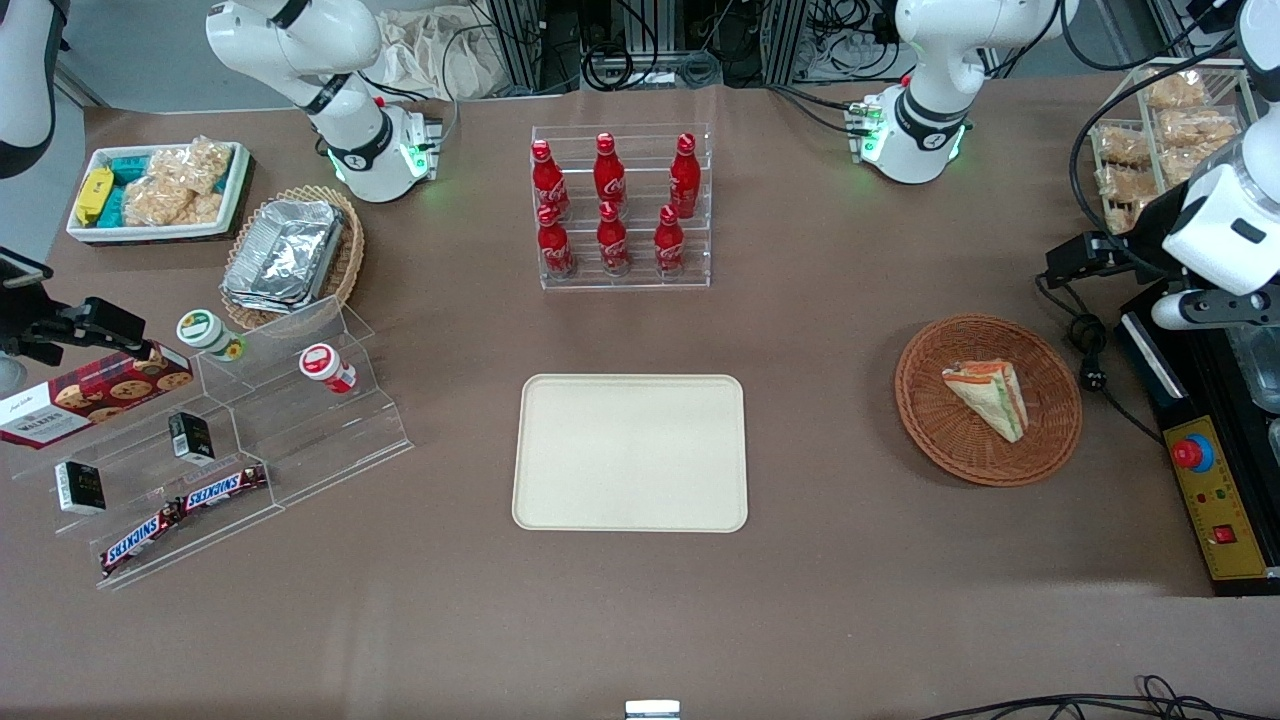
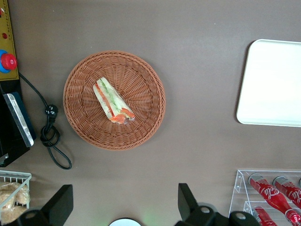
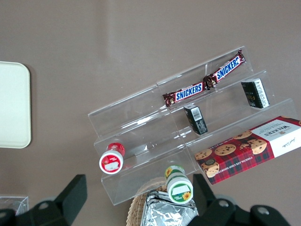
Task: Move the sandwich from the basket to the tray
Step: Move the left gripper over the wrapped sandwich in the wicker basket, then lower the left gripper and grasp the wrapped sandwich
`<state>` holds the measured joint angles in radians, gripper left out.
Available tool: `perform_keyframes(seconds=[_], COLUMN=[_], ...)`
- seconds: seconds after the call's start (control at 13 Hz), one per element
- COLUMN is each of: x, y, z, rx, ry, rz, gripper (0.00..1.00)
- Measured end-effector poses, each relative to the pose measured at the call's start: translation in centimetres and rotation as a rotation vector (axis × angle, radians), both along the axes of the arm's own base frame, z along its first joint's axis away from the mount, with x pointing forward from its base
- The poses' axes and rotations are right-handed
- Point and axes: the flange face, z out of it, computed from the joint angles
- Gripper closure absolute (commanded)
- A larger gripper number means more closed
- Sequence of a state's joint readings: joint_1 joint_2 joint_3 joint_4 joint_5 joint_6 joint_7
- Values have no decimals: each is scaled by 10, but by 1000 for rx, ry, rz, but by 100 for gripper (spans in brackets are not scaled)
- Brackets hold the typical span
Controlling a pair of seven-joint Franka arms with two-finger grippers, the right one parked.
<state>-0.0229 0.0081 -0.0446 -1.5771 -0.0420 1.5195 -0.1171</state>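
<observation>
A: Front cam's high up, looking down on the whole table (image 1: 800,620).
B: Yep, and the left wrist cam stares straight down above the basket (image 2: 114,100), gripper (image 2: 126,207) spread wide; both catch the tray (image 2: 273,84).

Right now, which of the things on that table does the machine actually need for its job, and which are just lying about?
Needed for the job:
- sandwich, lying in the basket
- tray, nothing on it yet
- end effector, open, held above the table beside the basket

Just lying about:
- cola bottles in their clear rack
- Snickers bars
- cookie box
- foil containers
</observation>
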Motion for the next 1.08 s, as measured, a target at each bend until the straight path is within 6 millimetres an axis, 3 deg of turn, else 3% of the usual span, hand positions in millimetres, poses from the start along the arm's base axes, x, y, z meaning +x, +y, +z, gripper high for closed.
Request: perform_keyframes(seconds=[0.31,0.46,0.69,1.08], x=[0,1,7,0], y=[5,5,8,42], z=[-4,-24,-73,-194], rx=[9,21,38,41], ry=[22,59,71,38], rz=[88,180,338,508], gripper=[0,0,0,0])
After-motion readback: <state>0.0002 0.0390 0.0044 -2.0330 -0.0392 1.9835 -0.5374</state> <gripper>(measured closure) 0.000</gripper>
